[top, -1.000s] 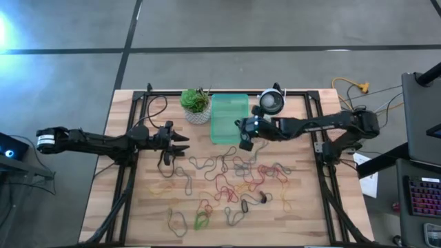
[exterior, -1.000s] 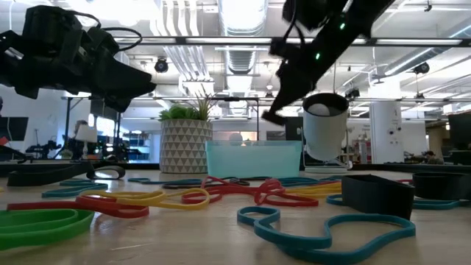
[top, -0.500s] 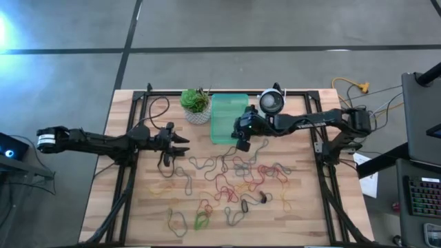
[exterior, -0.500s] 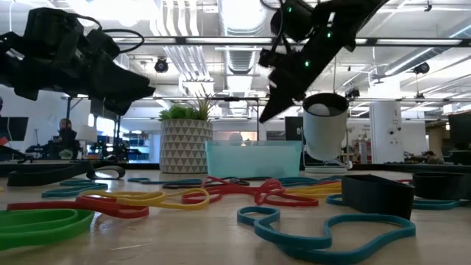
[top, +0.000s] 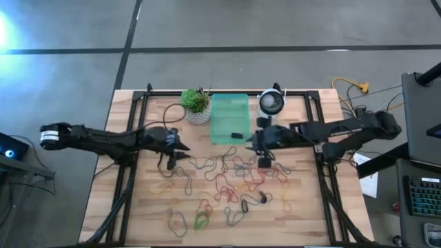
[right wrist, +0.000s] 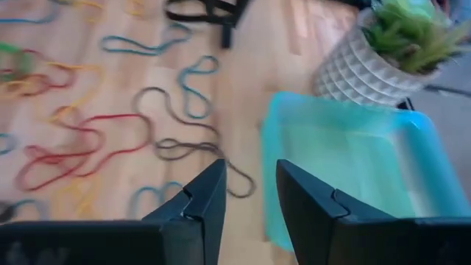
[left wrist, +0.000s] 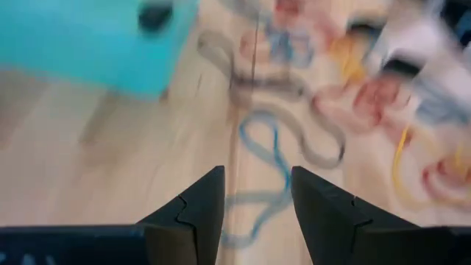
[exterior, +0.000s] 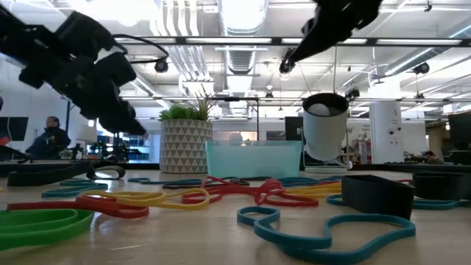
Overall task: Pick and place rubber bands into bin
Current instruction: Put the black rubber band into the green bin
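Observation:
Many rubber bands (top: 234, 176) in red, yellow, blue, green and brown lie loose on the wooden table. The mint-green bin (top: 229, 114) stands at the far middle, with a small black band (top: 236, 136) on its floor, also seen in the left wrist view (left wrist: 154, 15). My right gripper (top: 252, 143) hangs high beside the bin's near right corner, open and empty (right wrist: 250, 199). My left gripper (top: 182, 146) is left of the pile, tipped downward and open, above a blue band (left wrist: 268, 158).
A white pot with a green plant (top: 196, 105) stands left of the bin, and a round white-and-dark device (top: 271, 103) to its right. Black frame rails (top: 131, 179) run along the table's sides. Black cables (top: 164, 162) lie near my left gripper.
My right gripper has risen from over the bin's near end and drawn back toward the table's right edge. A black band now lies on the bin floor where it was. My left gripper has tipped its fingers downward toward the bands.

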